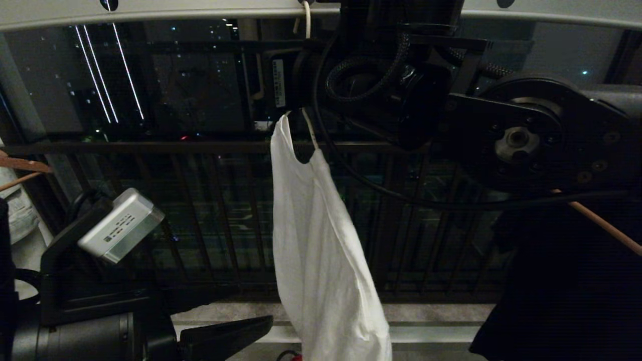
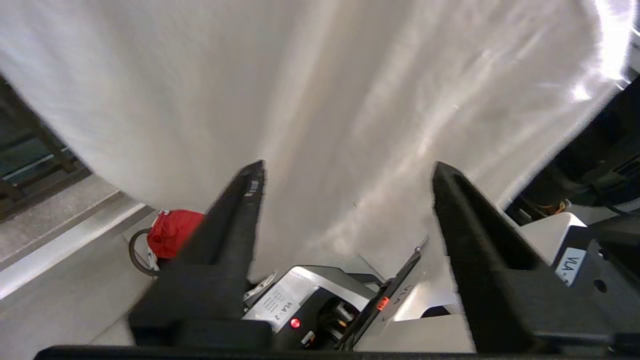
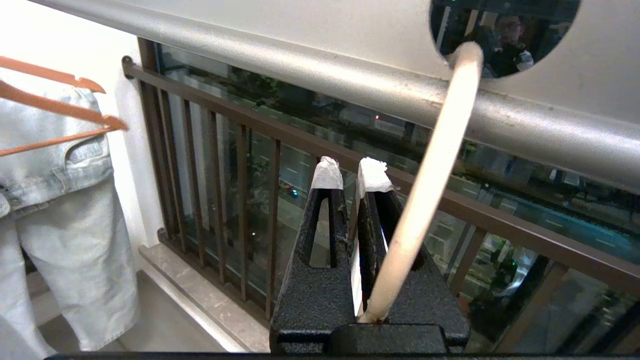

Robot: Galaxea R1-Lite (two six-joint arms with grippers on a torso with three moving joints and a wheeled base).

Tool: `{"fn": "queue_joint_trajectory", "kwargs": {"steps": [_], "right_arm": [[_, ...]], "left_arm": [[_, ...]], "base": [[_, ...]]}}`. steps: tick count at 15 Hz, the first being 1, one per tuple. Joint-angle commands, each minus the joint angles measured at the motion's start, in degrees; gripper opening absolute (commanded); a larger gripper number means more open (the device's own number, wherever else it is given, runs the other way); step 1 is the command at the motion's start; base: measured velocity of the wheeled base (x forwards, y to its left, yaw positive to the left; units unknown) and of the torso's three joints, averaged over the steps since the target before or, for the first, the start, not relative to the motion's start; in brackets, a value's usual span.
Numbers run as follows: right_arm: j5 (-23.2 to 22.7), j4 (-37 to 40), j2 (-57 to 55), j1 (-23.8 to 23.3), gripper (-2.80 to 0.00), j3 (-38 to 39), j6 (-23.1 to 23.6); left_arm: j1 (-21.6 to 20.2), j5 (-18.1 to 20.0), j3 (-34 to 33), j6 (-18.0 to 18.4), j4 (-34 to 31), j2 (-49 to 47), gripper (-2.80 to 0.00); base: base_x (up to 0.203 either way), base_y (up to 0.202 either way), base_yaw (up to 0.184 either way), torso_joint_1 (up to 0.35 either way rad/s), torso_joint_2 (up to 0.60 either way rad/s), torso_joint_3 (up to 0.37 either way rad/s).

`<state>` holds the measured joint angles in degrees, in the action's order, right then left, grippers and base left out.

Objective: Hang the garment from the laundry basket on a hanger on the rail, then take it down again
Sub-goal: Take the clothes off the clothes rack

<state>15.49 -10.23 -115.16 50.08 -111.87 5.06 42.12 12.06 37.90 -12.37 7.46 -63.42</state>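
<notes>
- The white T-shirt (image 1: 321,240) hangs bunched from the wire hanger (image 1: 310,131), hooked through a rail (image 1: 150,12) hole.
- Right claw (image 3: 350,172), clenched on the hanger, steadies it up high.
- Left claw (image 2: 345,172), released, is low beside the cloth.

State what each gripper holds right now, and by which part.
The right gripper is shut on the hanger, low on its hook near the neck, up at the rail. The left gripper holds nothing; its jaws stand open before the garment.

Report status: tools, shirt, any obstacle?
Left tool open, low beside shirt. Right tool shut at rail, hanger hooked in hole. Shirt hangs bunched. No obstacle seen.
</notes>
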Motion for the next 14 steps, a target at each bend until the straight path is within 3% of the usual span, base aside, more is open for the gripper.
{"fn": "queue_joint_trajectory", "kwargs": {"steps": [1,3,4,14], "right_arm": [[0.69,0.21,-0.15,0.19,-2.80,0.08,0.04],[0.90,0.30,0.24,0.37,-2.80,0.25,0.04],[1.58,0.38,0.29,0.37,0.00,0.34,0.04],[4.05,7.92,12.91,1.42,0.00,11.07,-0.84]], "left_arm": [[-0.03,0.06,0.83,-0.10,0.01,-0.22,0.00],[-0.11,-0.02,1.38,-0.11,0.01,0.66,0.00],[-0.11,-0.10,1.39,-0.11,-0.08,0.75,0.00],[-0.46,-1.92,2.70,-0.02,-0.64,0.83,0.00]], "base": [[0.000,0.000,0.000,0.000,0.00,0.000],[0.000,0.000,0.000,0.000,0.00,0.000],[0.000,0.000,0.000,0.000,0.00,0.000],[0.000,0.000,0.000,0.000,0.00,0.000]]}}
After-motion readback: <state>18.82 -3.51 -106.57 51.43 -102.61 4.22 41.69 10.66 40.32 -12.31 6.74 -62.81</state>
